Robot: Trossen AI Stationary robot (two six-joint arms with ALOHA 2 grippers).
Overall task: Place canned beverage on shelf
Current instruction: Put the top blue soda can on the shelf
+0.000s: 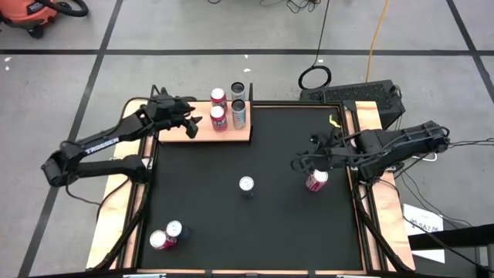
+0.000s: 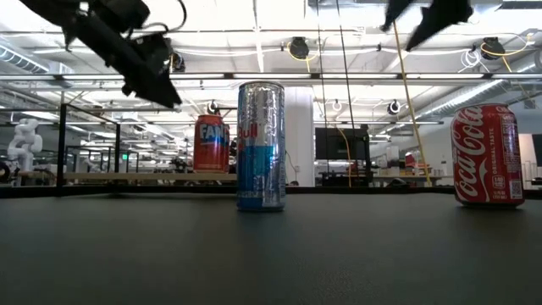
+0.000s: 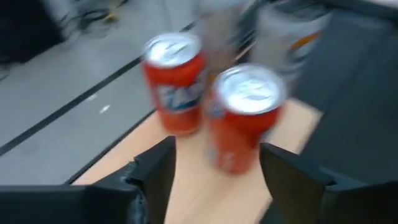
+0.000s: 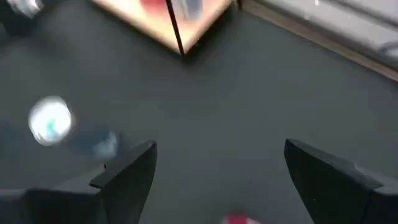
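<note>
The shelf (image 1: 202,131), a light wooden board with a thin black rail, lies at the far left part of the bench, at the edge of the black mat (image 1: 255,224). Four cans stand on it in a cluster at its right end: two red cans (image 1: 219,118) and two silver cans (image 1: 238,114). The left gripper (image 1: 190,123) hovers over the shelf just beside the nearer red can; in the left wrist view its jaws stand apart and empty, with that red can (image 3: 242,115) ahead between them but untouched. The right gripper (image 1: 302,164) hangs above the mat on the right side, jaws wide apart and empty, right next to a red cola can (image 1: 316,181) standing below it. A slim blue-and-silver can (image 1: 246,185) stands alone mid-mat, well apart from both grippers. Two more cans (image 1: 166,235), one red and one silver-topped, stand together at the near left corner of the mat.
</note>
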